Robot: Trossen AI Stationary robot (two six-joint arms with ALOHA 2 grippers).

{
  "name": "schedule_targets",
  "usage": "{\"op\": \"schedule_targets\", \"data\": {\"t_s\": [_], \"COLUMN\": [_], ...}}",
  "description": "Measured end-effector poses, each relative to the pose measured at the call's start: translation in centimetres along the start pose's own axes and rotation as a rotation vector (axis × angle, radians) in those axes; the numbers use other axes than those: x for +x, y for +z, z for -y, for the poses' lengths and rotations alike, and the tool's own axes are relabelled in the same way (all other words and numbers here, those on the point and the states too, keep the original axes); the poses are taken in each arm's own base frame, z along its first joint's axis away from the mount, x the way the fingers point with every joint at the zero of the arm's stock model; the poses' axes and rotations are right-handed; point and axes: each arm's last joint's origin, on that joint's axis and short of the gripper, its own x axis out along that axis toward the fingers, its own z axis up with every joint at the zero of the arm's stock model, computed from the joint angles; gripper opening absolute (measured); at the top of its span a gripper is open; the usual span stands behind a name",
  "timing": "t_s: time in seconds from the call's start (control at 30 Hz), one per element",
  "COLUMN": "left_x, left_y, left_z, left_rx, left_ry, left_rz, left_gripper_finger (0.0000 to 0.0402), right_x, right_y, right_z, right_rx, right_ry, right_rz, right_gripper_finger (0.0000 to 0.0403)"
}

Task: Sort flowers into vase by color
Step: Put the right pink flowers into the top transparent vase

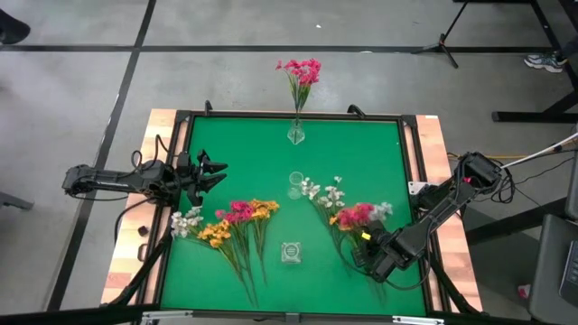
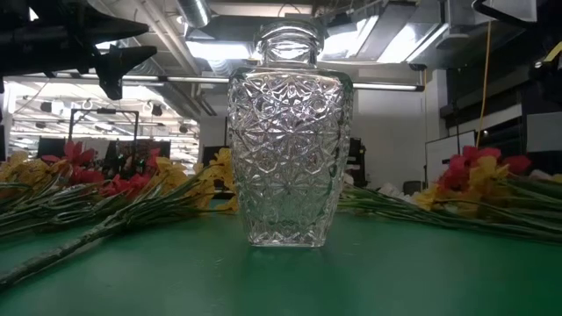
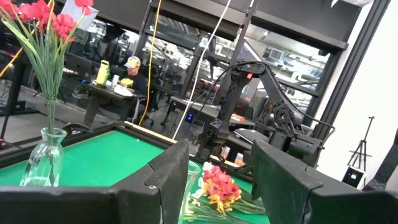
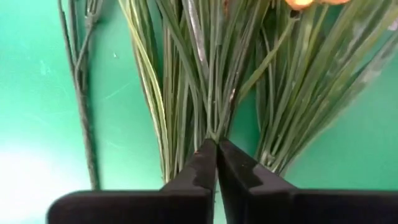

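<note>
Two heaps of flowers lie flat on the green table: pink, white and yellow-orange sprigs at the near left (image 1: 230, 226) and at the near right (image 1: 348, 212). A slim glass vase (image 1: 296, 135) at the far edge holds pink flowers (image 1: 301, 72). A small glass vase (image 1: 295, 185) stands mid-table, and a cut-glass vase (image 1: 290, 252) stands near the front edge. My right gripper (image 1: 366, 257) points down over the stem ends of the right heap, shut on stems. My left gripper (image 1: 217, 173) hovers open at the left edge, holding nothing. My right gripper pinches a few thin green stems (image 4: 214, 132) of the right heap between its two fingertips, near the stems' lower ends. The fingers come from above, pointing down. The stems bunch together at the tips and fan out beyond them, still lying on the table.
A single dark stem (image 4: 81, 93) lies apart beside the right heap. Bare green table shows between the two heaps around the cut-glass vase (image 2: 288, 140). Wooden rails (image 1: 433, 144) border the table's left and right sides. A person sits at a desk in the room beyond.
</note>
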Motion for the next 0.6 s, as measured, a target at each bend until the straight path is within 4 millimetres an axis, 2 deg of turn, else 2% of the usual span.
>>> {"op": "schedule_targets", "data": {"t_s": [0.17,0.37,0.6], "left_x": [0.0,0.0,0.0], "left_y": [0.0,0.0,0.0], "left_z": [0.0,0.0,0.0], "left_rx": [0.000,0.000,0.000], "left_ry": [0.000,0.000,0.000], "left_rz": [0.000,0.000,0.000], "left_gripper_finger": [0.0172,0.0172,0.0172], "right_x": [-1.3,-4.5,-8.4], "right_y": [0.3,1.1,1.9], "right_z": [-0.6,-1.2,-2.2], "right_rx": [-0.004,-0.022,-0.046], "right_ry": [0.021,-0.019,0.022], "right_rz": [0.101,0.232,0.433], "right_gripper_finger": [0.0006,0.0003,0.0002]}}
